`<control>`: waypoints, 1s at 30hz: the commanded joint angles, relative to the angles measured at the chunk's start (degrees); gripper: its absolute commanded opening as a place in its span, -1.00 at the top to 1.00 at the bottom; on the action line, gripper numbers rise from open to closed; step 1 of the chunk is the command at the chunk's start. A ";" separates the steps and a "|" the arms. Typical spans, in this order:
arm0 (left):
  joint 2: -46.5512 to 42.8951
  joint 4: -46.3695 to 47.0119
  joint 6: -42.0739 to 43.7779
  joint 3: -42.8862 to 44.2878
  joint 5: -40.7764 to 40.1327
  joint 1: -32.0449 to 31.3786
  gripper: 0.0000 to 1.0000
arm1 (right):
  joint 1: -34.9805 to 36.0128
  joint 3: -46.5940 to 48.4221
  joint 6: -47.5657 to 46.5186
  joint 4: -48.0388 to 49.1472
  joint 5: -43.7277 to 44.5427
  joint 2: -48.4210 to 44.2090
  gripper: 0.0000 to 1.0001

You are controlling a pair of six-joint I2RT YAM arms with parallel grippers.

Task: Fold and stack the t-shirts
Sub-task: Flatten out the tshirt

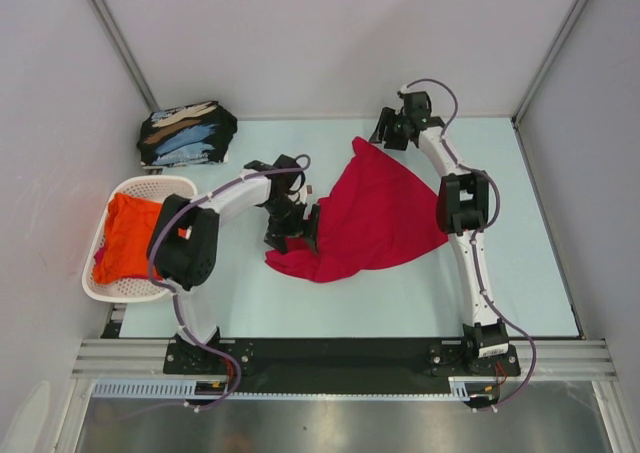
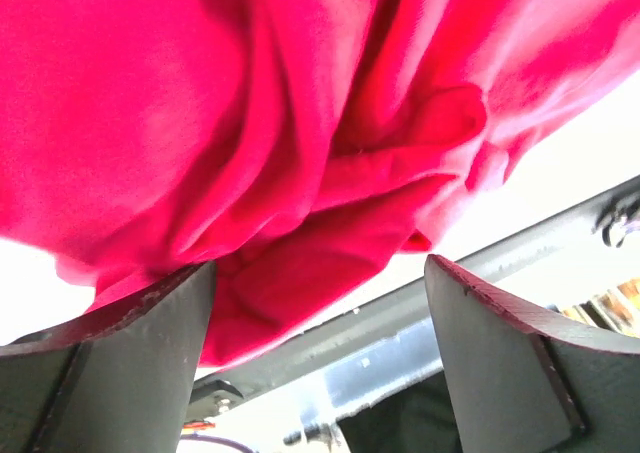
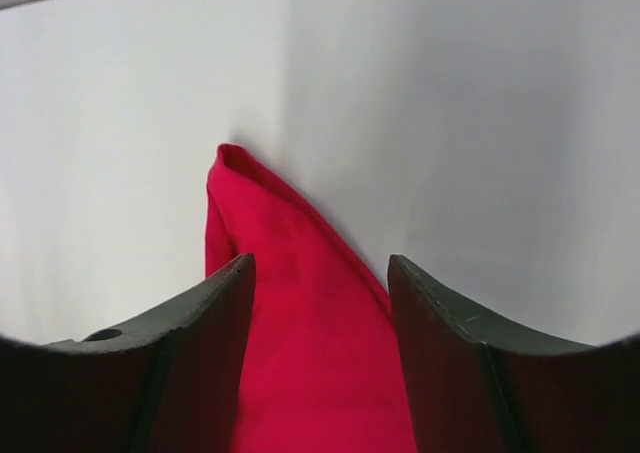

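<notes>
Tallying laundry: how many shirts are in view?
3: red shirt mid-table, orange shirt in basket, black shirt folded far left; others may hide beneath.

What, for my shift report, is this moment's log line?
crimson red cloth t-shirt: unfolded | left fingers: open at its near edge | right fingers: part open around its far corner

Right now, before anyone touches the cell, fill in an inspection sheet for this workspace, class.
Surface: pale blue-green table.
Job's things: red t-shirt crumpled at centre; orange t-shirt in the basket; black printed t-shirts folded at far left.
Clutter: white basket at left.
Grippers: left pincer open at the red shirt's left edge; right pincer has red cloth between its jaws, grip unclear.
Cables: purple cables run along both arms.
Surroundings: white walls on three sides.
</notes>
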 commanded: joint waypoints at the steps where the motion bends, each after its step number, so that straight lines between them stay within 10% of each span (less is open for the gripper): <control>1: -7.31 3.67 -2.12 -0.82 -5.97 0.75 -0.86 | 0.99 5.39 3.89 5.86 -5.50 6.95 -0.22; 11: -11.37 4.46 -4.67 -3.03 -6.41 1.10 -0.94 | 0.64 9.35 8.03 10.52 -6.91 12.68 -0.18; 18: -10.84 2.26 -8.01 2.76 -12.73 2.41 -0.97 | -0.07 7.95 7.16 8.34 -10.33 12.16 0.33; 30: -9.34 3.23 -8.54 5.15 -11.51 4.88 -0.99 | 1.07 2.14 3.20 5.51 -10.25 8.20 -0.13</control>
